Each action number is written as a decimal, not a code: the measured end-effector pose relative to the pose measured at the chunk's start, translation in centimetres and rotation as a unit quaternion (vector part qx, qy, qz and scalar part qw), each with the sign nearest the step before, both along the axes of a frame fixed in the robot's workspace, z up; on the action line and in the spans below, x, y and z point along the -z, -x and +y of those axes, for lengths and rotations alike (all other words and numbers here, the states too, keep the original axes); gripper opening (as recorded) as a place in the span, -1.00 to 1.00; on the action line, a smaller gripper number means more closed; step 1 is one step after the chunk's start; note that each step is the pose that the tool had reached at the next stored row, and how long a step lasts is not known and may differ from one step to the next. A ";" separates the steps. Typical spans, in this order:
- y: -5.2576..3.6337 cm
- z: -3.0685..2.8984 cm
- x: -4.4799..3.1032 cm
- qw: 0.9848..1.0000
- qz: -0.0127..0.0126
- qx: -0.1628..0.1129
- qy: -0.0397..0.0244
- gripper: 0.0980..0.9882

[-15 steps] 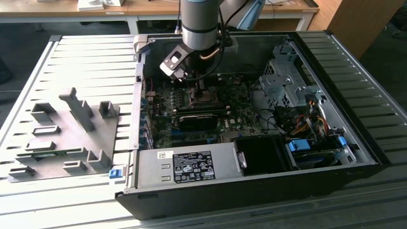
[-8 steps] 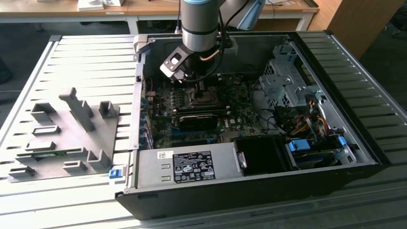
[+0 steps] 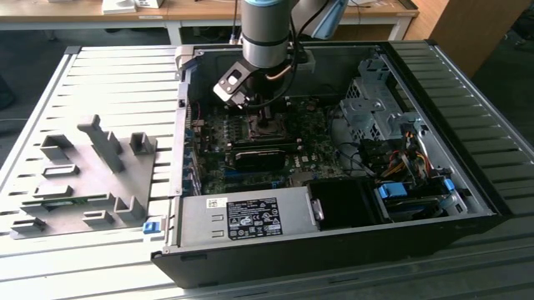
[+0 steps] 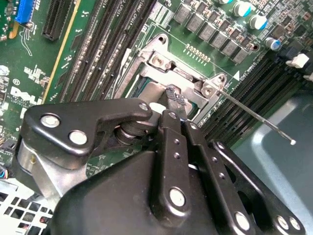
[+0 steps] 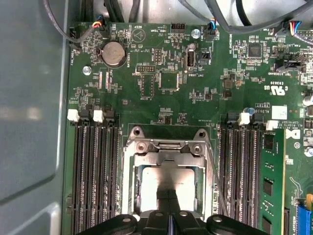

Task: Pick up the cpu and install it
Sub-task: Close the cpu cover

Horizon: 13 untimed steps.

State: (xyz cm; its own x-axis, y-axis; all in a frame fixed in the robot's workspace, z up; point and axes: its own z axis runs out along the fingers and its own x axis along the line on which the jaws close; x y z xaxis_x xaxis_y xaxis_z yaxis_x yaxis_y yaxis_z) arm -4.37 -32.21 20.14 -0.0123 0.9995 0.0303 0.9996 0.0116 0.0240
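The cpu, a flat square chip with a silvery top, lies inside the metal-framed socket on the green motherboard. My gripper hangs straight above it with its two black fingers pressed together; their tips sit over the chip's middle, and I cannot tell whether they touch it. In the second wrist view the fingertips point down into the socket frame, whose thin lever rod sticks out sideways. In the exterior view the gripper reaches down into the open computer case.
Black memory slots flank the socket, and a green memory strip stands beyond one bank. A grey power-supply box, a drive cage and bundled cables fill the case. A grey fixture plate lies on the exterior view's left.
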 end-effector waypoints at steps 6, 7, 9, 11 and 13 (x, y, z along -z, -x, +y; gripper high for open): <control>-0.03 0.00 -0.97 1.000 0.000 0.000 0.000 -0.98; -0.14 0.00 -0.97 1.000 0.000 0.000 0.000 -0.98; -0.39 0.00 -0.96 1.000 0.000 0.000 0.000 -0.98; -0.60 -0.01 -0.96 1.000 0.000 0.000 0.000 -0.98; -0.72 0.00 -0.96 1.000 0.000 0.000 0.000 -0.98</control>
State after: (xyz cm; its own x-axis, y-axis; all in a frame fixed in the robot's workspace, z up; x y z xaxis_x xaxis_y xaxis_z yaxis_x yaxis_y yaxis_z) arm -3.65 -32.22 21.10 -0.0124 0.9995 0.0303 0.9996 0.0116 0.0240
